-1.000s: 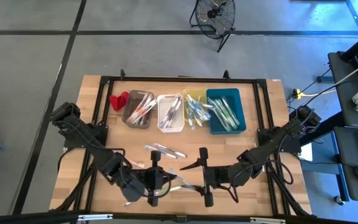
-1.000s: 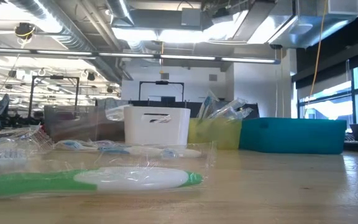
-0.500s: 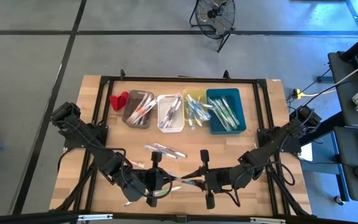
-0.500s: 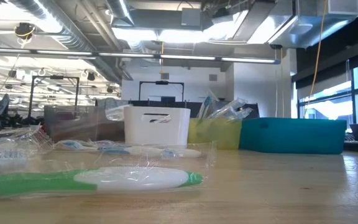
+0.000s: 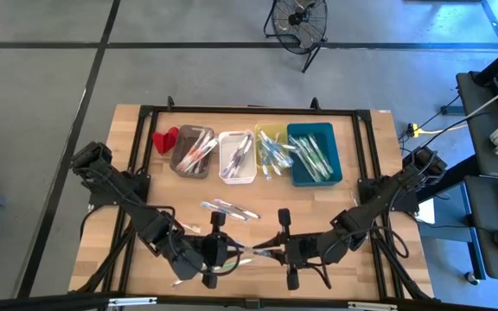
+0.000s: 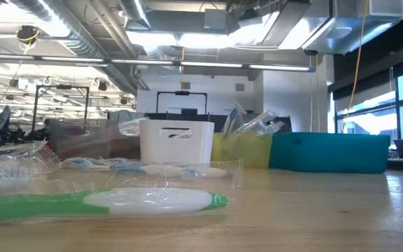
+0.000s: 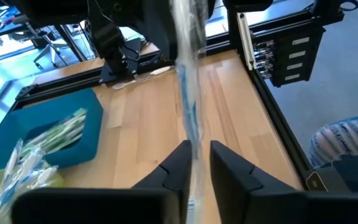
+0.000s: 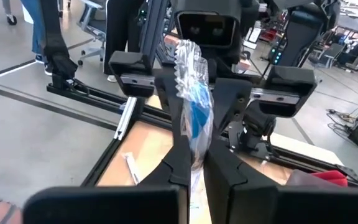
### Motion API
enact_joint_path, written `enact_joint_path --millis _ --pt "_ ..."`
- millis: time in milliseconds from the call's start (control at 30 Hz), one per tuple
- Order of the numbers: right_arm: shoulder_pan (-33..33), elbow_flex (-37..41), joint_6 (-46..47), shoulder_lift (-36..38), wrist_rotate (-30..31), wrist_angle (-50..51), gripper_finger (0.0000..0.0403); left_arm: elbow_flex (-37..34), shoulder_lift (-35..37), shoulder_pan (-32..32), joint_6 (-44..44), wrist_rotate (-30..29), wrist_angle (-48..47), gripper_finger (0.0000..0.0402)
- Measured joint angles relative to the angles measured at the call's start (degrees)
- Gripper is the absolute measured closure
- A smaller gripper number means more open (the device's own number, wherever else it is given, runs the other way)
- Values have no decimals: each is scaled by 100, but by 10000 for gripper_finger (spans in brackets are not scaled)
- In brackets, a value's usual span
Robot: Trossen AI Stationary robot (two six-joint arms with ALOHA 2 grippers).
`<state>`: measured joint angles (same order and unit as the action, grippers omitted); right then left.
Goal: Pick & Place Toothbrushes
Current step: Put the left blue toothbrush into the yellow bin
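Between both end effectors [image 5: 251,251], only the right clamped on it, one wrapped toothbrush [image 8: 194,118]; bins [image 5: 314,154] well apart

two dark jointed arms, each ending in a two-fingered black pincer [image 5: 232,252].

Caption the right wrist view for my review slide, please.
Right claw shut on a blue wrapped toothbrush, with the left claw facing it at the far end.

No word, number, brand or sign reads out anywhere here; the only candidate is a dark slanted mark on the front of the white rectangular plastic bin [image 6: 177,141] in the low view, and it is too small to make out.
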<state>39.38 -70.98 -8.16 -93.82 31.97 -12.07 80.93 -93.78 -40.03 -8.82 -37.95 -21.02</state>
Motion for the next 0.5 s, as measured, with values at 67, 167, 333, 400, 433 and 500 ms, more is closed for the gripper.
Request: enact_joint_path --millis 67,167,333,400,433,500 --pt "7 0 26 0 75 64 385 0 0 0 -10 -1 -5 333" --pt "81 -46 267 0 640 489 385 1 0 0 -103 6 -30 307" --pt "216 -479 1091 4 2119 2066 385 0 0 -64 -111 46 -115 275" --pt "211 -657 1390 4 2448 2628 385 0 0 -93 -136 56 -191 268" --pt "206 -732 1489 4 2568 2843 385 0 0 -96 -142 59 -234 266" --pt "122 -846 1567 9 2818 3250 385 0 0 -124 -201 63 -343 263"
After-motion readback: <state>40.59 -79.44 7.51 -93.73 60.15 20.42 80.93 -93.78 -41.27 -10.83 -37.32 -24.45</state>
